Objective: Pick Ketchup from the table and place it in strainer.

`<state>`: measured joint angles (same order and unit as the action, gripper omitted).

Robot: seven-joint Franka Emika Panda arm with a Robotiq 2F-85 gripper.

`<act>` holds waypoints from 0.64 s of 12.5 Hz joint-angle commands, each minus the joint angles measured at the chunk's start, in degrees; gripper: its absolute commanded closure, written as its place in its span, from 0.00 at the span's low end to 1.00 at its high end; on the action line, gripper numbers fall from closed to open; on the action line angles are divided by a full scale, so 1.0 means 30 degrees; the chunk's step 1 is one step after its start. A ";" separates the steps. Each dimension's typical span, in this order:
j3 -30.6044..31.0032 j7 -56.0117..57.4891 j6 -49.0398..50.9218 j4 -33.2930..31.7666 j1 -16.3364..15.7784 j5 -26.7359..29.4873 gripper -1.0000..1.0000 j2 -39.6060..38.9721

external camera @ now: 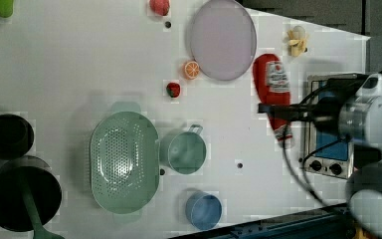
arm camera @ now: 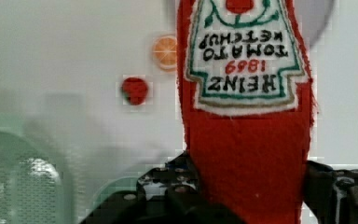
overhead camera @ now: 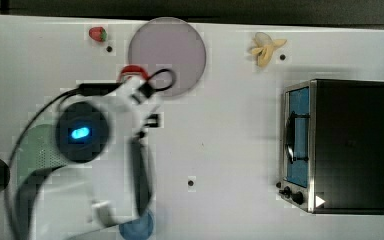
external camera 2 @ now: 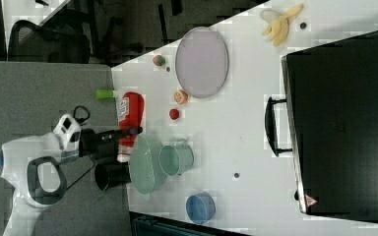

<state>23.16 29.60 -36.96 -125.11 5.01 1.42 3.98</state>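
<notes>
- The Ketchup [arm camera: 247,140] is clamped between the jaws of the gripper [arm camera: 247,196] and, by the left and right views, seems lifted off the table [external camera: 54,74].
- Best carried level toward the strainer [external camera: 124,162], which lies well to the left view's left, then released low over its perforated bottom.
- In the top view the arm covers most of the bottle and strainer; the bottle's cap end is hard to make out.

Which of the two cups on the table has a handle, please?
The green cup, standing right beside the strainer, has a handle at its rim. The blue cup, nearer the table's edge, has none.
</notes>
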 commanded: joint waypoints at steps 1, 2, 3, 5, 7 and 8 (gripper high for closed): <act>0.2237 -0.5668 0.0525 -0.0029 -0.1270 0.0129 0.37 -0.0956; 0.3012 -0.6831 0.0394 0.0038 -0.1379 0.0130 0.37 -0.1251; 0.3723 -0.7777 -0.0101 0.0094 -0.1484 0.0128 0.37 -0.1663; 0.4925 -0.9779 -0.1758 0.0102 -0.1612 0.0113 0.37 -0.2886; 0.5657 -1.1665 -0.3751 0.0105 -0.1834 0.0092 0.37 -0.4453; 0.5783 -1.2308 -0.4741 0.0113 -0.2004 0.0060 0.37 -0.5271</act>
<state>41.46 0.17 -49.01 -125.78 -2.20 1.00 -11.88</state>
